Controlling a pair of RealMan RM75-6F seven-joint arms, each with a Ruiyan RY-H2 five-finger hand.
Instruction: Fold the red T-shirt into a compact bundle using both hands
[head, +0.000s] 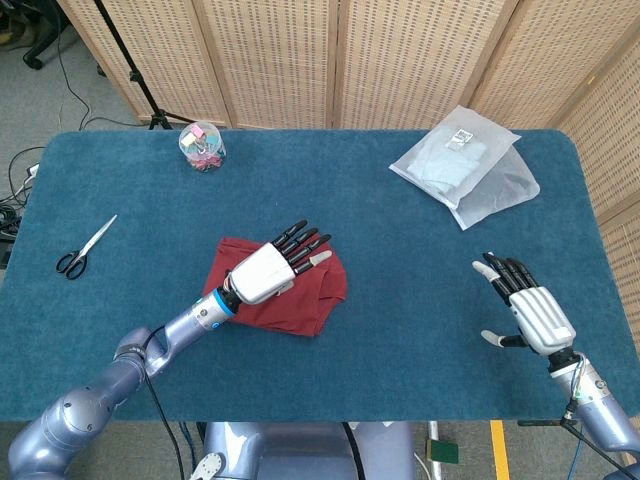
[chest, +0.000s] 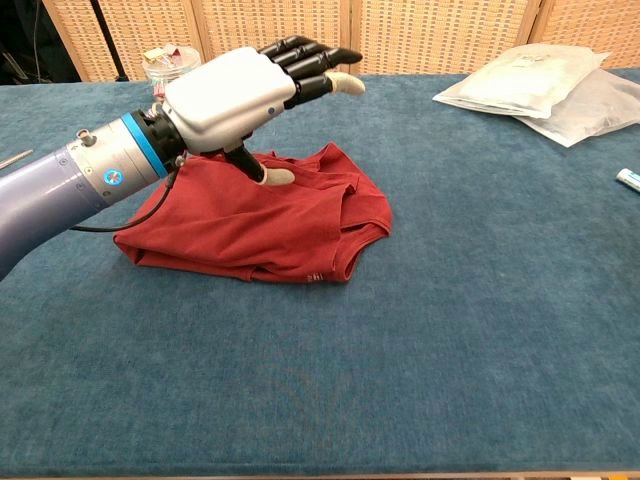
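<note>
Head view, red cloth T-shirt (head: 300, 290): we see it folded up in a lump on the middle of the blue fuzzy desk (head: 400, 270).
Head view, left hand (head: 270, 268): we see it over the shirt, fingers straight and a bit apart, holding nothing.
Head view, right hand (head: 530, 315): we see it far off to the side, fingers spread, holding nothing.
Head view, other things: we see silver scissors with black handles (head: 84, 248), a small clear jar of colourful clips (head: 202, 146) and clear plastic bags (head: 465, 167).
Chest view, left hand (chest: 240, 90): we see it up above the shirt (chest: 260, 225), thumb pointing down near the cloth.
</note>
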